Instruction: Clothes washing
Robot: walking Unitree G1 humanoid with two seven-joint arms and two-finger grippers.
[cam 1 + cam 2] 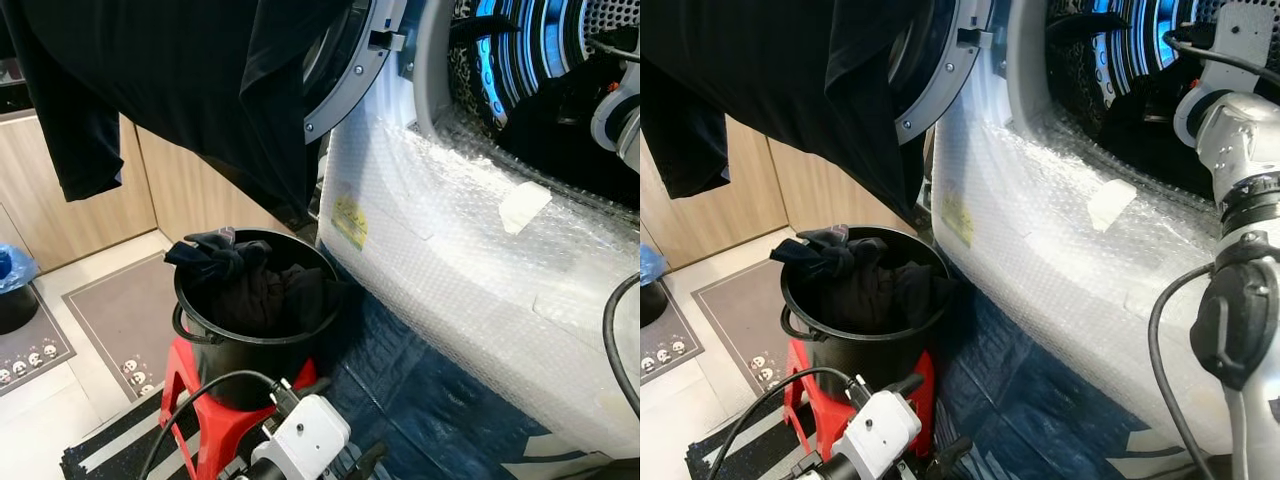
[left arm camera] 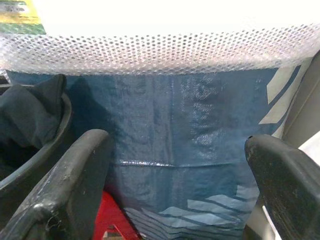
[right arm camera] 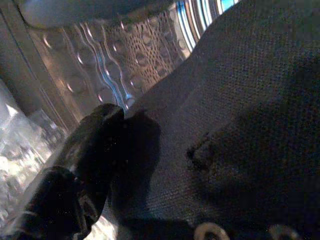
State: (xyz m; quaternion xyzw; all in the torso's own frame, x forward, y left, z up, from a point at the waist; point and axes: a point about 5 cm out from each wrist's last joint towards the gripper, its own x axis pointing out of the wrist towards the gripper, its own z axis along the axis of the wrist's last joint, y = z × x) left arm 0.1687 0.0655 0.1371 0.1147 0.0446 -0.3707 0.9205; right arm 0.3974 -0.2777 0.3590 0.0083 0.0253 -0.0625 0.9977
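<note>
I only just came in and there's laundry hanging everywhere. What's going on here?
The robot is loading a front-load washing machine wrapped in bubble wrap. Its right gripper is inside the drum, against a dark garment. The left gripper hangs open beside a black bucket on a red stool; the bucket holds more dark clothes. Another dark garment is draped over the open door.

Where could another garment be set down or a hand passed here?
Bare: the grey mat between the wooden cabinets and black bucket; the blue tarp below the bubble-wrapped washer front. Crowded: the bucket holds dark clothes; the right gripper is against dark fabric inside the drum.
</note>
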